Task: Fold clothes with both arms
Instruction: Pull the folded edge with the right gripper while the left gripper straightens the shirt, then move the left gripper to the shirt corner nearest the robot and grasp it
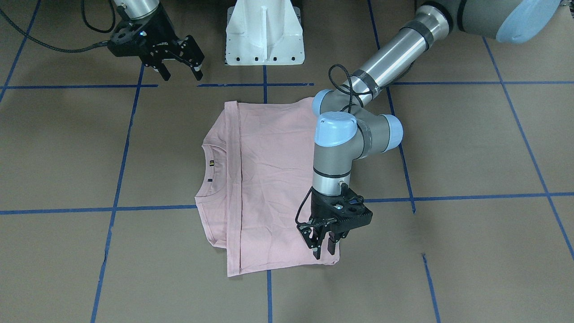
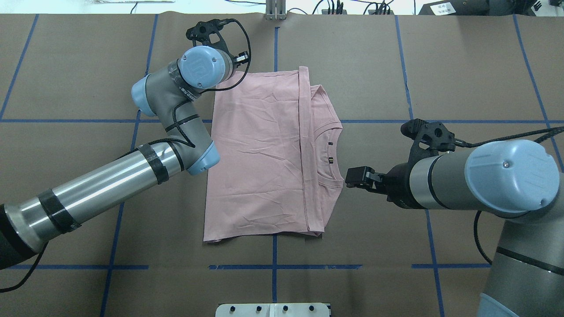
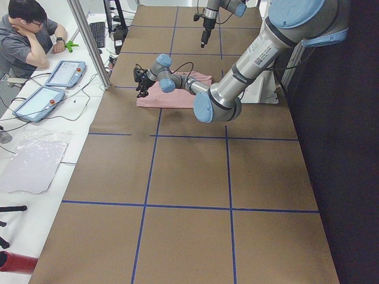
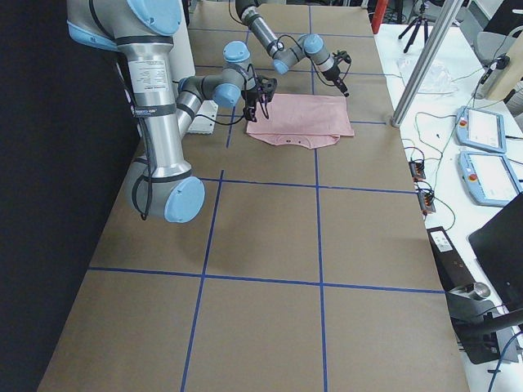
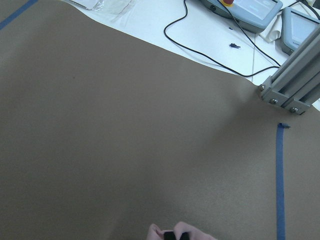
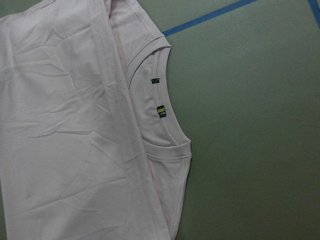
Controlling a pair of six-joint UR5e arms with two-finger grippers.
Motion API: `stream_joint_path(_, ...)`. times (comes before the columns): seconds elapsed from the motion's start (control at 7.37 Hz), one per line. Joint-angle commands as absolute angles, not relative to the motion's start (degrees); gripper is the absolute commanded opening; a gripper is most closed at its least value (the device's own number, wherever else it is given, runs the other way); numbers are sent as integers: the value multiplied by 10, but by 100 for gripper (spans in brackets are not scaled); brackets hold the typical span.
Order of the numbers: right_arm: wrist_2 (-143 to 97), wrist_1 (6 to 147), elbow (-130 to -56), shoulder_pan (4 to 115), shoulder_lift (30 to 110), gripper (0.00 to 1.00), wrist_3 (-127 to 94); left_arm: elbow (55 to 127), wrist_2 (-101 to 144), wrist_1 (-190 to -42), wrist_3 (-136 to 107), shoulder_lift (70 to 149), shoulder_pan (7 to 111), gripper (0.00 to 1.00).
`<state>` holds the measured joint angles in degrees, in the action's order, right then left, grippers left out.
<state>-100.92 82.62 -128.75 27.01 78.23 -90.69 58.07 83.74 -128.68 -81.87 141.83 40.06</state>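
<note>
Under left gripper (image 1: 323,244), T-shirt (image 1: 269,170) corner half-hidden.

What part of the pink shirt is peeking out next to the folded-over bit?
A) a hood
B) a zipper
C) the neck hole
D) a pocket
C: the ribbed round collar of the T-shirt lies uncovered beside the folded layer, with small tags inside it.

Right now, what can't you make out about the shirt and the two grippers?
T-shirt underside: every view, hidden by its own folded layers.
Collar label text: right wrist view, too small.
Left gripper fingertips: overhead view, its own wrist covers them; left wrist view, bottom edge cuts them off.
Right gripper: both side views, too small.
</note>
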Motion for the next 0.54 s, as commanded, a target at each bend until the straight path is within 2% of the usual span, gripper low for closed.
stream_joint_path(0.0,-1011,827,-1276,268,781,100,-907,632,934,-1256,-823,1391,406,100)
stream_joint_path(0.14,-1010,826,-1267,268,774,100,-907,700,966,-1225,-828,1348,406,100)
stream_joint_path(0.41,-1010,831,-1267,264,766,100,-906,891,1027,-1095,-859,1245,402,100)
